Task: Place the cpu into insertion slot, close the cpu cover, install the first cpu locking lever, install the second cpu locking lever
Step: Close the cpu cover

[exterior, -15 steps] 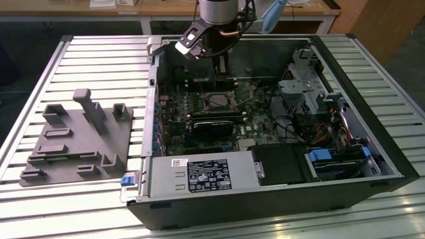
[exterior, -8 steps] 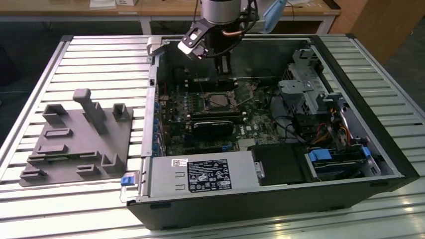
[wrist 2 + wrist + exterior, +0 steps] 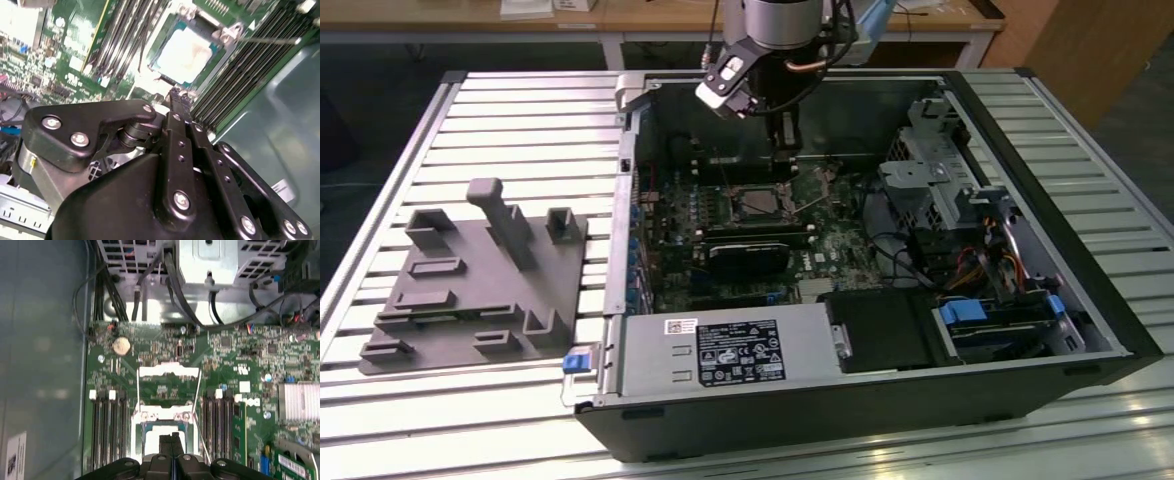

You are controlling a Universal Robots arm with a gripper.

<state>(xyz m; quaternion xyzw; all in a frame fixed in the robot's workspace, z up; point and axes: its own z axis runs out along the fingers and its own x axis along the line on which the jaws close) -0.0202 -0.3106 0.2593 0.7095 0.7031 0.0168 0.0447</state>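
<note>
While hanging just above the socket (image 3: pixel 142 425) with jaws pressed together on nothing, has memory slots (image 3: pixel 110 425) close on both sides of it, open room overhead. Faces the cpu (image 3: pixel 187 50) seated in the socket, pale silver, square, with the cpu cover (image 3: pixel 168 372) swung open.

A workshop (slatted metal bench (image 3: pixel 520 120), opened computer case (image 3: pixel 854 400)).

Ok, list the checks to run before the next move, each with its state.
1. Cpu placed, lying flat: ok.
2. Pincer shut and empty: ok.
3. Cover down over the cpu: not ok, it appears raised.
4. Lever latched: not ok, it juts free.
5. Pincer tip clear of the board: ok.
</note>
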